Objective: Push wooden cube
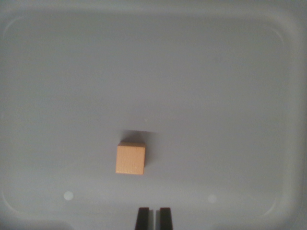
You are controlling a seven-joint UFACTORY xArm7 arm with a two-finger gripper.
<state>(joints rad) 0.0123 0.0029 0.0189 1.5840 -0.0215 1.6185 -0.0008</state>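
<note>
Cube (130,158): one, light wood, pale orange-tan, sitting flat on the tray a little below centre of the wrist view and slightly to the wrist view's left of the midline. Top face shows square; a thin strip of its far side shows darker, and a soft shadow lies on the surface just beyond that far edge. Gripper (154,218): two dark fingertips entering at the bottom edge of the view, standing close together with only a narrow pale slit between them, holding nothing. Relation: the cube lies above the gripper in the picture and offset to the wrist view's left of it; the two are apart, with bare surface between them, so there is no contact. Tray (268,38): pale grey, smooth, with a raised rim and rounded corners visible near the top left, top right and lower left of the view; the rim runs close to the picture's edges. Marks: two faint round light spots on the tray, one at lower left (68,195) and a dimmer one at lower right (211,197). Surroundings beyond the rim: dim grey, too blurred to tell apart.
</note>
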